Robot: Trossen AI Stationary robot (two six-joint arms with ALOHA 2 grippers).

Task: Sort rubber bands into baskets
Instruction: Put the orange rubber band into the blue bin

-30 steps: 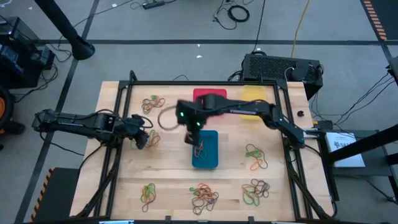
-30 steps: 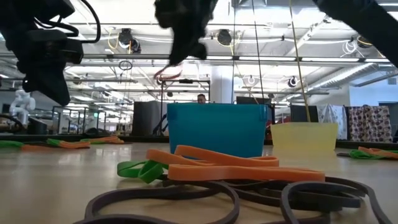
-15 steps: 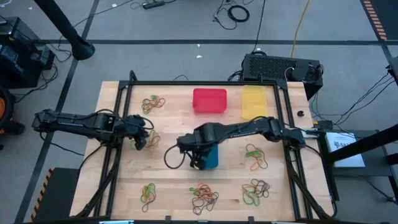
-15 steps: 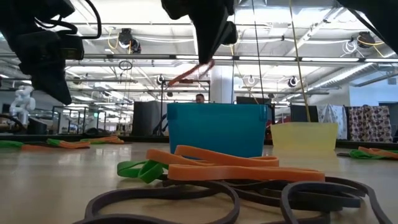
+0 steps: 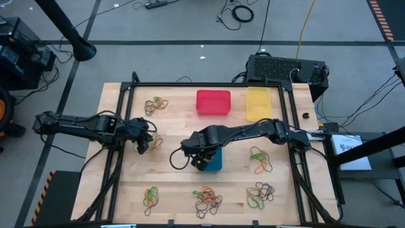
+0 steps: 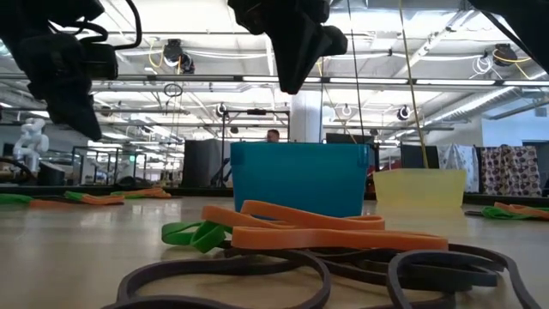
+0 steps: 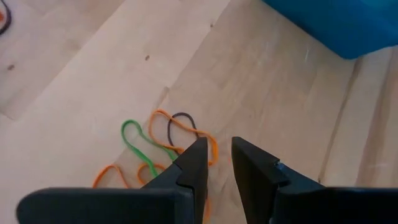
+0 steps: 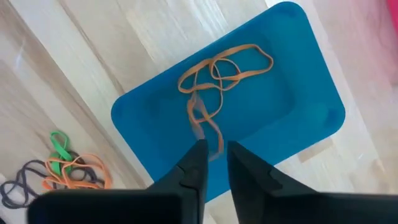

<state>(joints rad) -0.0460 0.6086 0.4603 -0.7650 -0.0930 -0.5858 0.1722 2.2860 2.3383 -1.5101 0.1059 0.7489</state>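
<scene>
My right gripper (image 5: pixel 199 158) (image 8: pixel 216 155) points down over the blue basket (image 5: pixel 214 163) (image 6: pixel 300 176). Its fingers stand a little open with nothing between them. An orange rubber band (image 8: pixel 205 124) shows blurred just past the fingertips, over the basket's floor, where more orange bands (image 8: pixel 227 65) lie. My left gripper (image 5: pixel 143 142) (image 7: pixel 219 152) hangs over a small pile of orange, green and dark rubber bands (image 7: pixel 165 140) at the table's left. It has a narrow empty gap between its fingers. The red basket (image 5: pixel 213 102) and the yellow basket (image 5: pixel 258 103) stand at the far edge.
More piles of rubber bands lie at the far left (image 5: pixel 155 104), at the right (image 5: pixel 259 158) and along the near edge (image 5: pixel 150 197) (image 5: pixel 207 199) (image 5: pixel 259 195). The near pile fills the low view's foreground (image 6: pixel 326 236). A black frame (image 5: pixel 209 84) borders the table.
My right gripper has carried an orange rubber band from near the red basket toward the table's near edge, turning as it went, and has stopped over the blue basket. Half a second ago the band hung below its fingers. Now it is gone from there and shows over the basket's inside.
</scene>
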